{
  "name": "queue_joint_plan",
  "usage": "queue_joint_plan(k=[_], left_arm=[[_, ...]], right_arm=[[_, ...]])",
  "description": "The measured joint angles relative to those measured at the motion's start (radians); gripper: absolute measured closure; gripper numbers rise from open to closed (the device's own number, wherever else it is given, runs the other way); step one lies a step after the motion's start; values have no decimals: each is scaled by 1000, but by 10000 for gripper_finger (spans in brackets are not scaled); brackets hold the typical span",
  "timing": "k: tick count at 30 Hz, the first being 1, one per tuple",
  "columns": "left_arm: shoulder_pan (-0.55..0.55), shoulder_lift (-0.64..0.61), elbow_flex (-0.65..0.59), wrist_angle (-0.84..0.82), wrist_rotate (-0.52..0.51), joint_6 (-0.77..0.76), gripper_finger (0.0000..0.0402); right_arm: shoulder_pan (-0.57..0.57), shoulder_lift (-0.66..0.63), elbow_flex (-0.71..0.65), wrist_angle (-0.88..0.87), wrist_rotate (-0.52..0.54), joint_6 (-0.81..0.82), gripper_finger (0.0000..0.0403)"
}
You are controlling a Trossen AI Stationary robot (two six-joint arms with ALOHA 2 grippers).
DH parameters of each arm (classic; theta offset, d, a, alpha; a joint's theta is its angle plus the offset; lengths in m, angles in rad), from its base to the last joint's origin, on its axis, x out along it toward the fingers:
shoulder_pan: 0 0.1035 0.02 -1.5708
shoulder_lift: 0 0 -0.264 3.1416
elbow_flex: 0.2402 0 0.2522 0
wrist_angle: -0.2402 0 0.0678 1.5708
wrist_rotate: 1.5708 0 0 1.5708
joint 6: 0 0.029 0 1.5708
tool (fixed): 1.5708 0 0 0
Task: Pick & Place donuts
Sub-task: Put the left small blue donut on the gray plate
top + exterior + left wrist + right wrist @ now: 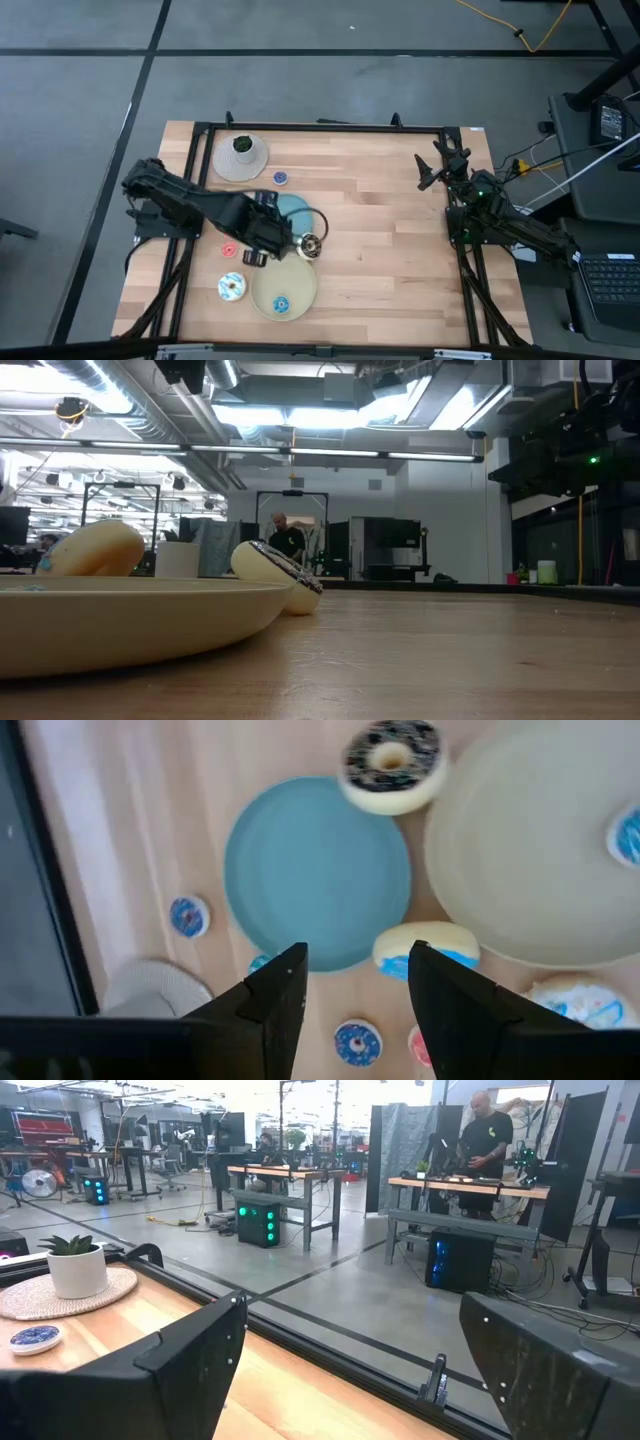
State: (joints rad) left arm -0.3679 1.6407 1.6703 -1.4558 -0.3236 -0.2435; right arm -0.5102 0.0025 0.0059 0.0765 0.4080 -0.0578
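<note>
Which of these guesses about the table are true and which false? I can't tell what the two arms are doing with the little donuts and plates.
1. The left gripper hangs open above the blue plate. True.
2. The blue plate holds three donuts. False: it is bare.
3. A chocolate donut lies between the blue plate and the beige plate. True.
4. The right gripper carries a donut. False: it is open and empty, off at the table's right side.
5. A potted plant stands on a round mat. True.
</note>
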Motion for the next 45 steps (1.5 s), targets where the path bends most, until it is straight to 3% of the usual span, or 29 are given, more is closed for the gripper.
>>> queue_joint_plan(k=[14, 20, 28, 35, 45], left_arm=[[83, -147, -46, -62, -179, -239, 230], [90, -211, -47, -117, -271, -449, 230], [157, -288, -47, -116, -308, -676, 231], [276, -340, -47, -115, -268, -811, 231], [429, -416, -47, -115, -166, -820, 231]], right_arm=[[0, 0, 0, 0, 0, 0, 38], [0, 0, 0, 0, 0, 0, 38], [0, 0, 0, 0, 0, 0, 38], [0, 0, 0, 0, 0, 0, 38], [0, 0, 0, 0, 0, 0, 38]])
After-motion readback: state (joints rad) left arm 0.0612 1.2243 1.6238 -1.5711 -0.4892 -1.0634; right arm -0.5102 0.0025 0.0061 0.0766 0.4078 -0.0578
